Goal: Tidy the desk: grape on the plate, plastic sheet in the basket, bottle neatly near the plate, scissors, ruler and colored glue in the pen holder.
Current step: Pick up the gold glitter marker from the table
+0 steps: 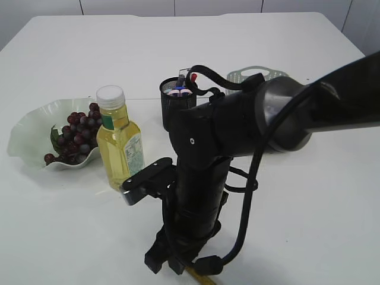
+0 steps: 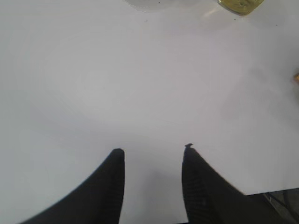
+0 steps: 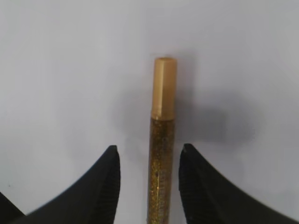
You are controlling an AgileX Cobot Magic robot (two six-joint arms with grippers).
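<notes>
Straddling the gold glitter glue [image 3: 161, 168] lying flat on the white desk [image 3: 56, 70], the right hand [image 3: 149, 179] sits spread with nothing pinched, and that skinny, light, slick tube looks best squeezed mid-barrel, below its cap [image 3: 163, 86].

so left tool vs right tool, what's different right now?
The right tool straddles the gold glitter glue pen, fingers either side with gaps showing. The left tool has only bare white table between its fingers. Both are open, pointing down.
</notes>
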